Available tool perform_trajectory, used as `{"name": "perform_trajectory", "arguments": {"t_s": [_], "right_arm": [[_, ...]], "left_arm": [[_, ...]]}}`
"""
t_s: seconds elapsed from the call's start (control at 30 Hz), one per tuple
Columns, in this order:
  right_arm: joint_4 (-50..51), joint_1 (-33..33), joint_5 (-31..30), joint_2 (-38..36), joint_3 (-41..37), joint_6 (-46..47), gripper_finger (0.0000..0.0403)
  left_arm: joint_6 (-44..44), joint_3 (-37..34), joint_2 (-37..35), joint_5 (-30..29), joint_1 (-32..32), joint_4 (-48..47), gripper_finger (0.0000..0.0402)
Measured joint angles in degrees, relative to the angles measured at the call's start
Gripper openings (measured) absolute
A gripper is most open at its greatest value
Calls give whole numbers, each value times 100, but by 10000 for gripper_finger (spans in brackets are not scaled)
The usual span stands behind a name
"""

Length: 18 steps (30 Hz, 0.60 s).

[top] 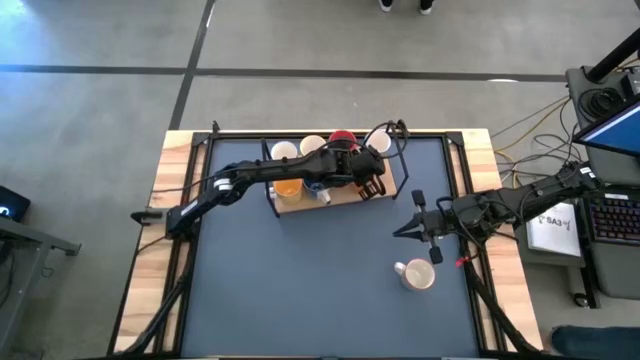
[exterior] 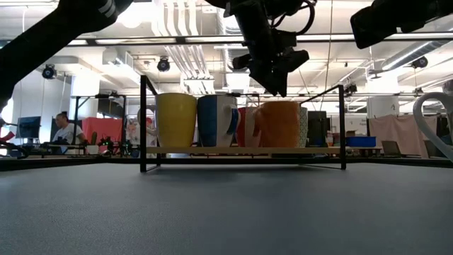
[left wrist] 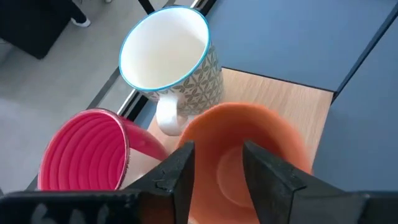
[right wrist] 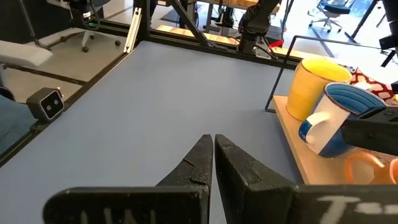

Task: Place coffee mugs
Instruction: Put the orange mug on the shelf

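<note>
Several mugs stand on a wooden tray (top: pixel 345 197) with a black wire frame. In the low view they are a yellow mug (exterior: pixel 175 120), a blue mug (exterior: pixel 216 120) and an orange mug (exterior: pixel 279 124). The left wrist view adds a red ribbed mug (left wrist: pixel 84 149) and a patterned white mug (left wrist: pixel 168 56). My left gripper (left wrist: pixel 217 155) is open, just above the orange mug (left wrist: pixel 273 140), with a small gap under its fingertips (exterior: pixel 276 88). One more white mug (top: pixel 415 272) stands on the table near my right gripper (top: pixel 400 232), which is shut (right wrist: pixel 213 140) and hovers beside it.
The tray's wire frame (exterior: pixel 144 124) rises around the mugs. Cables (top: pixel 385 130) loop at the tray's far right corner. Bare grey table (top: pixel 300 280) spreads toward the near edge. Wooden rails (top: pixel 155 230) border the table. A person (exterior: pixel 67 131) sits far off in the room.
</note>
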<state>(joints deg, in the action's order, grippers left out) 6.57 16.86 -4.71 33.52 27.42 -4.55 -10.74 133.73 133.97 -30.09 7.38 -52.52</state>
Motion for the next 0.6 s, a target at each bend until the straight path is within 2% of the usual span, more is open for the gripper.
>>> {"name": "perform_trajectory", "arguments": {"t_s": [0.2, 0.33, 0.53, 0.6], "right_arm": [[0, 0, -537, 0, 0, 217, 9], [1, 0, -888, 2, 0, 555, 9], [5, -4, -2085, 280, 64, 1132, 9], [17, -44, -2243, 506, 182, 1203, 9]], "left_arm": [[339, 114, -4, 0, -47, -20, 124], [721, 117, -249, 3, -167, -48, 123], [1228, 58, -816, -238, -443, -401, 123], [1290, 47, -983, -376, -543, -604, 123]]}}
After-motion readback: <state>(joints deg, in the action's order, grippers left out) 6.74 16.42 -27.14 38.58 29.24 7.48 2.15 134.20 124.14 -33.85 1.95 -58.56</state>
